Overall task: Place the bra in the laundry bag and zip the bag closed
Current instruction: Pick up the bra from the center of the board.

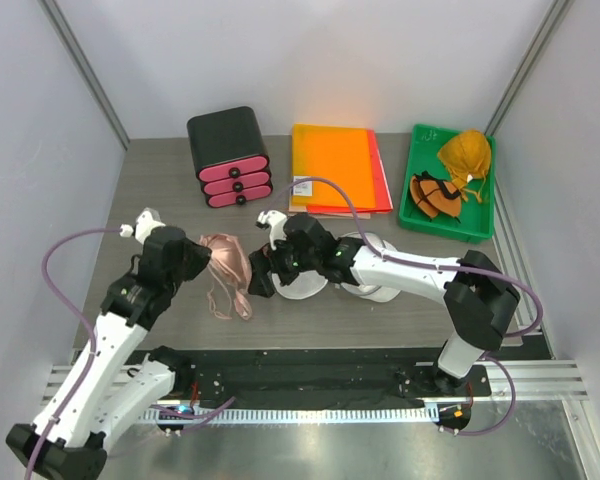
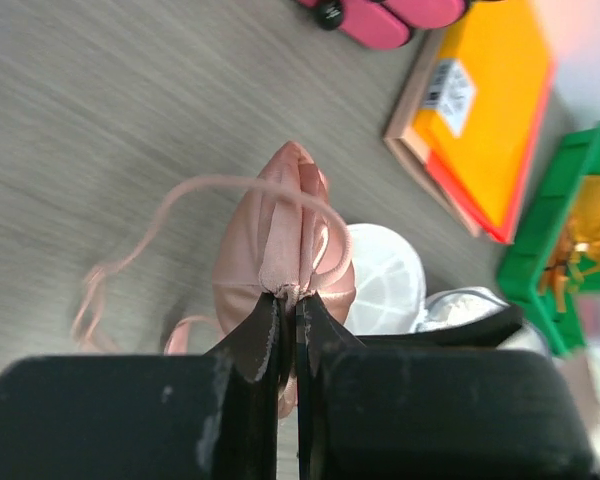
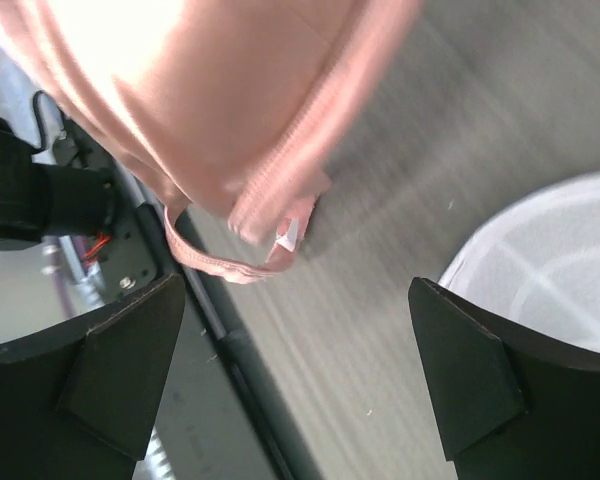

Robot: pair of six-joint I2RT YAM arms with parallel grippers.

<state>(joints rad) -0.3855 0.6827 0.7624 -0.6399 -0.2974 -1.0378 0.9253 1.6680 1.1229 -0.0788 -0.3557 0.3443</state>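
Left wrist view has the left gripper [image 2: 290,300] pinched tight on the pink bra [image 2: 280,240], probably to carry it to the white mesh laundry bag [image 2: 385,275] just beside it, while the right gripper [image 3: 295,300] hangs wide open and empty between them.

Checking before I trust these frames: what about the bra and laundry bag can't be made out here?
- Top view: right arm covers most of the laundry bag; open or zipped, unclear.
- Right wrist: bra blurred, cut by top edge.
- Left wrist: left claw hides bra's lower part.
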